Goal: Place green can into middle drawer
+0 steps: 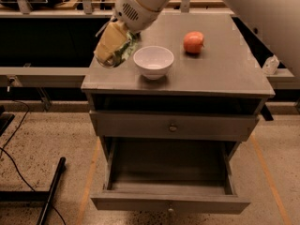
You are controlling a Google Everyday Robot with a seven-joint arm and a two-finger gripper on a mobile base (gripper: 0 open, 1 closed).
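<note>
Green can (124, 54) in claw (112, 53) beside bowl (153, 61)

White bowl (153, 61) upright near front-left of grey cabinet top (225, 74), just right of the gripper (112, 54) at the top's left edge. Orange-red apple (193, 42) further back and right, apart from the bowl. Upper drawer front (140, 125) is closed, round knob (173, 127) centred. Speckled floor (42, 125) with orange tape lines (88, 184). Black cable (11, 139) and black bar (52, 186) at left. Small white pump bottle (270, 65) off the right side.

Gripper (112, 48) holding green can (124, 51) beside bowl (153, 61), middle drawer (169, 203) open below
</note>
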